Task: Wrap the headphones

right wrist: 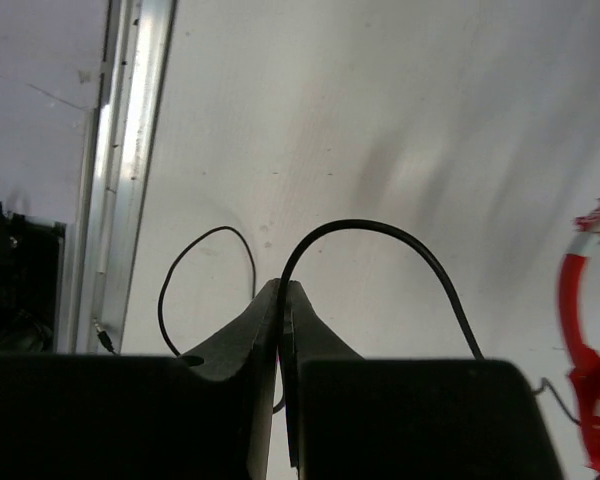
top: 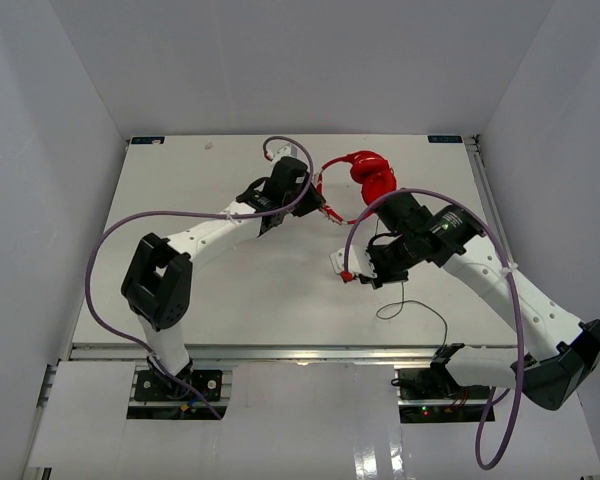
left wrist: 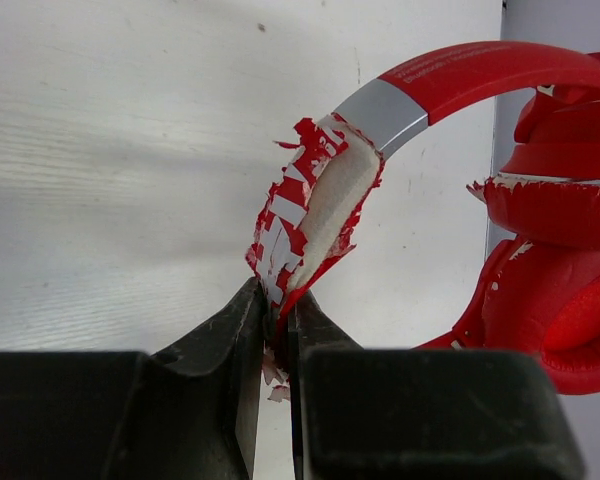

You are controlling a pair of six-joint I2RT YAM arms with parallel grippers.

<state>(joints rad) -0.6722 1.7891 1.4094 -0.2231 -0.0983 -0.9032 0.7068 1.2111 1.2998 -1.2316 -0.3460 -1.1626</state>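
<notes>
The red headphones [top: 368, 176] are held up over the back middle of the table, the two ear cups [left wrist: 560, 250] stacked together. My left gripper [top: 323, 208] is shut on the lower end of the peeling red-and-white headband [left wrist: 320, 210], whose padding is pinched between the jaws of the left gripper [left wrist: 278, 300]. My right gripper [top: 378, 276] sits nearer the front, just right of centre. The right wrist view shows the right gripper [right wrist: 282, 288] shut on the thin black cable [right wrist: 380, 228], which arches up out of the fingertips. The cable's slack [top: 392, 308] loops on the table below it.
Thick purple robot cables [top: 100, 250] arc over both arms. A metal rail [right wrist: 130, 150] runs along the table's near edge, with the cable's plug end [right wrist: 102, 338] close to it. White walls enclose the table on three sides.
</notes>
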